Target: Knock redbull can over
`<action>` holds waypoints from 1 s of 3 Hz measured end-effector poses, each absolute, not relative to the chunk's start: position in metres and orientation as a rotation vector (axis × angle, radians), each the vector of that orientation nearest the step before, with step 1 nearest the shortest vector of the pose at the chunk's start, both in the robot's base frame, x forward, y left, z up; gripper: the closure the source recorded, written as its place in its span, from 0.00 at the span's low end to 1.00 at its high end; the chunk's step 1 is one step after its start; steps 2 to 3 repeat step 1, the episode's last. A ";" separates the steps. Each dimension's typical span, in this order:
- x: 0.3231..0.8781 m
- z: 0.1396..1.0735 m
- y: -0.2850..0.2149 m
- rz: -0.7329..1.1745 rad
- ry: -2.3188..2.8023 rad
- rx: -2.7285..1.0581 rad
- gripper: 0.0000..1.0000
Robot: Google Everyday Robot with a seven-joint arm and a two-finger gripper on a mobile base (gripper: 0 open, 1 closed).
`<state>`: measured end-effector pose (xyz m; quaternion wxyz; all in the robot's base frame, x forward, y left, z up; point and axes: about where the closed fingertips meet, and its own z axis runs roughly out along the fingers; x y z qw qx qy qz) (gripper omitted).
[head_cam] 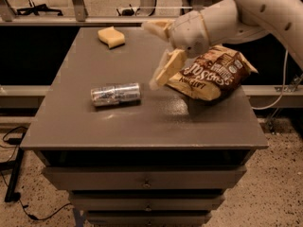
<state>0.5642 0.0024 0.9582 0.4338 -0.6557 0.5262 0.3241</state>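
The redbull can (116,94) lies on its side on the grey table (142,126), left of centre, its long axis running left to right. My gripper (151,56) hangs in the air above the table, up and to the right of the can and apart from it. Its cream fingers (166,69) are spread and hold nothing. The white arm comes in from the upper right.
A brown chip bag (215,74) lies at the table's right side, just behind and right of the gripper. A yellow sponge (111,37) sits at the back left. The table has drawers (144,182) below its front edge.
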 end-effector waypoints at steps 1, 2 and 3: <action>0.570 0.984 -0.045 0.788 1.196 -1.479 0.00; 0.570 0.984 -0.045 0.788 1.196 -1.479 0.00; 0.570 0.984 -0.045 0.788 1.196 -1.479 0.00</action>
